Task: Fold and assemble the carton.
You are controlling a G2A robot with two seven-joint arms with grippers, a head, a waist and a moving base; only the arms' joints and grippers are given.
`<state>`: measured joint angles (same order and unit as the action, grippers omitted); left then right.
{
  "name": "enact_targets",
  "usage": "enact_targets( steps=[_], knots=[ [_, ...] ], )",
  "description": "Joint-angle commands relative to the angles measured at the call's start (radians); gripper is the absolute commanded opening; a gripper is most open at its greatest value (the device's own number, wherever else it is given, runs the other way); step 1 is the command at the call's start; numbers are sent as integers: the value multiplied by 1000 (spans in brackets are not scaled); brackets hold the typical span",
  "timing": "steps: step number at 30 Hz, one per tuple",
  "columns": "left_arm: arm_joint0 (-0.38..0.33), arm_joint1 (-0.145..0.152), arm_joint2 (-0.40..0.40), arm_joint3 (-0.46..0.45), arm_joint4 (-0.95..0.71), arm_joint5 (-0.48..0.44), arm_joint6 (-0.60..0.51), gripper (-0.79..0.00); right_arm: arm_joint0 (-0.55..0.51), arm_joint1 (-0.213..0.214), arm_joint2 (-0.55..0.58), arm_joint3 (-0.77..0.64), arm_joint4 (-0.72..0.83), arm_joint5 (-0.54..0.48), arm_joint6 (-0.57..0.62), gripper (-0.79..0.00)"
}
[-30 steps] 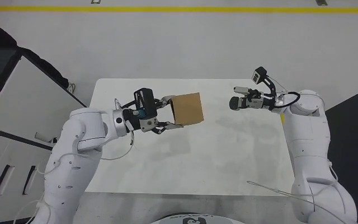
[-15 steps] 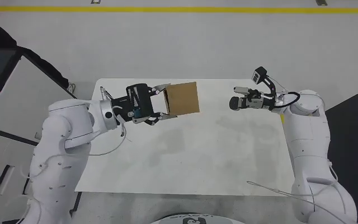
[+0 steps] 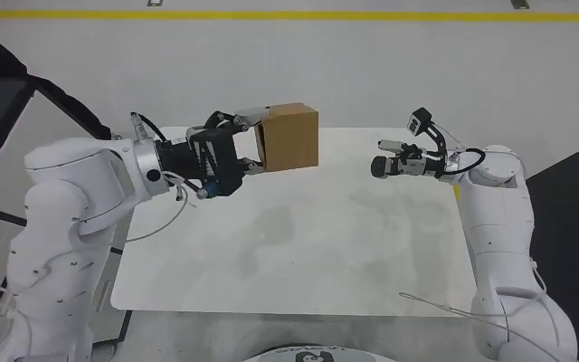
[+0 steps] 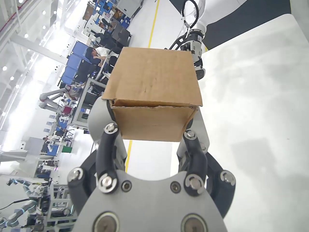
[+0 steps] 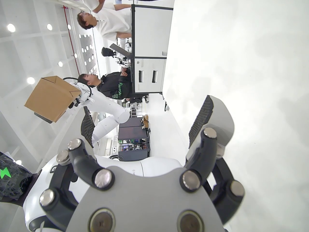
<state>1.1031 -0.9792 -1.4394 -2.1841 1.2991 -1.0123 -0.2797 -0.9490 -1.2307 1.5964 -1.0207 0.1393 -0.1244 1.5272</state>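
The brown carton is a closed-looking box held in the air over the far edge of the white table. My left gripper is shut on it, one finger on each side of the end facing the wrist. In the left wrist view the carton sits between the fingers, and a flap edge shows along its near end. My right gripper hangs over the table's far right part, open and holding nothing. From the right wrist, its pads stand wide apart and the carton shows far off.
A dark-framed cabinet stands left of the table. A yellow floor line runs behind it. The table's middle and near part is bare white surface.
My left arm has lifted the carton and carried it toward the table's far edge, turning it as it went. The right arm has kept still.
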Motion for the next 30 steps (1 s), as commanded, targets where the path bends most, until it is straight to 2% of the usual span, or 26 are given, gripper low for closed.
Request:
enact_targets(
  steps=[1, 6, 15, 30],
  knots=[
    [2, 0, 0, 2, -4, 6, 6, -785, 0, 0, 0, 0, 0, 0, 0, 0],
    [15, 10, -27, 74, -20, 0, 175, -785, 0, 0, 0, 0, 0, 0, 0, 0],
    [50, 89, -73, 75, 56, 0, 426, -785, 0, 0, 0, 0, 0, 0, 0, 0],
    [50, 89, -73, 75, 56, 0, 426, -785, 0, 0, 0, 0, 0, 0, 0, 0]
  ],
)
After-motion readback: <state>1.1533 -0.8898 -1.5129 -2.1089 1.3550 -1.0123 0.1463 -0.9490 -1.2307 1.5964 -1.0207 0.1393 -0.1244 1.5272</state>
